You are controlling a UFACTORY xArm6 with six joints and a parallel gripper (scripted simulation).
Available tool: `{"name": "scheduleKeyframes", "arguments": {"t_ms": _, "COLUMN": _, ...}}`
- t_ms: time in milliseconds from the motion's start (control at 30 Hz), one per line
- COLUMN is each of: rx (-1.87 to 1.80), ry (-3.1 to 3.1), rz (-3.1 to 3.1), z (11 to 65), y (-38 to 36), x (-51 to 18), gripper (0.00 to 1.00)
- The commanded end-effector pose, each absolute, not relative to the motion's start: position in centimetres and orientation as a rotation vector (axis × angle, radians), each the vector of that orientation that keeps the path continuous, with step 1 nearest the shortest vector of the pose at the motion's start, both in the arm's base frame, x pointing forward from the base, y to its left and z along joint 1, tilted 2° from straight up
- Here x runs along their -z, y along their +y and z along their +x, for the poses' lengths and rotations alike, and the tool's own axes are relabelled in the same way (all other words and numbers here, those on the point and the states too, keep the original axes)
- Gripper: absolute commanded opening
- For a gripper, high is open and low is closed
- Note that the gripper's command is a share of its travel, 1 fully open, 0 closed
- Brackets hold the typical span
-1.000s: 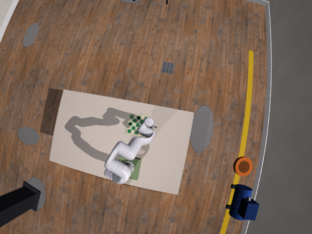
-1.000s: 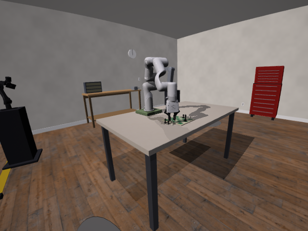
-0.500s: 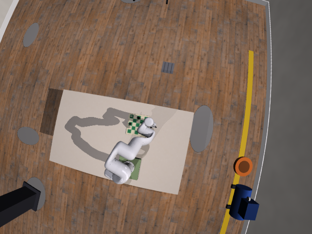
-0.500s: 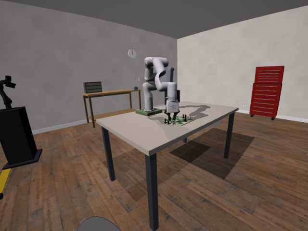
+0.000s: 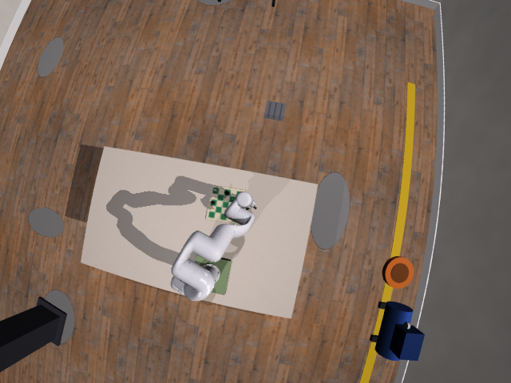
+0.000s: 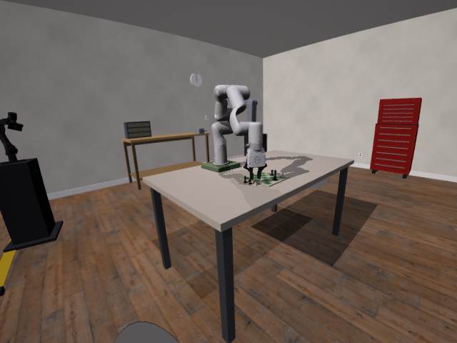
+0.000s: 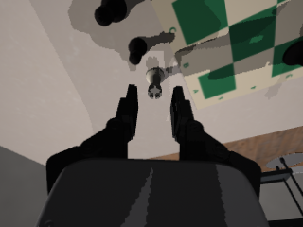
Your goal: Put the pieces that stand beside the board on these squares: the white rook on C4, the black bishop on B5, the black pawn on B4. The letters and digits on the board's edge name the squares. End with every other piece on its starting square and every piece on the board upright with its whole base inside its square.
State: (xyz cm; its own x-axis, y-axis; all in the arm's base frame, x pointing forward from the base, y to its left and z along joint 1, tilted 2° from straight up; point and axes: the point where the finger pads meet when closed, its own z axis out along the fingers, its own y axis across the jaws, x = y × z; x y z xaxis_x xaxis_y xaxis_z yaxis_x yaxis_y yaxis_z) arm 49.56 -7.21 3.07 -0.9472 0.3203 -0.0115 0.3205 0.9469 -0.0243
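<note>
- We have our gripper [image 5: 253, 205] [image 6: 255, 179] [image 7: 154, 96] low over the table [image 5: 144, 230] [image 6: 184, 191] [image 7: 62, 71], at three o'clock of the board [image 5: 218, 215] [image 6: 270, 184] [image 7: 201, 21] in the top view; its jaws stand partly spread, with nothing pinched.
- In the wrist view, we see the white rook [image 7: 154, 77] upright on the table, just beyond our fingertips at twelve o'clock; it stands off the board.
- We find the black pawn [image 7: 137, 48] near the rook at eleven o'clock, and the black bishop [image 7: 112, 10] farther out, also toward eleven; both are beside the board.
- We see the board at two o'clock from the rook; another black piece [image 7: 295, 53] stands on it.
</note>
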Motion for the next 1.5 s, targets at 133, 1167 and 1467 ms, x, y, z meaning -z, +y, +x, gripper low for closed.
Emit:
{"name": "scheduleKeyframes", "arguments": {"t_ms": 133, "rx": 0.040, "ry": 3.088, "rz": 0.508, "z": 49.72, "y": -7.23, "x": -3.24, "gripper": 0.37}}
{"name": "scheduleKeyframes", "arguments": {"t_ms": 1167, "rx": 0.040, "ry": 3.088, "rz": 0.508, "z": 49.72, "y": -7.23, "x": -3.18, "gripper": 0.37}}
{"name": "scheduleKeyframes", "arguments": {"t_ms": 1467, "rx": 0.040, "ry": 3.088, "rz": 0.508, "z": 49.73, "y": -7.25, "x": -2.42, "gripper": 0.37}}
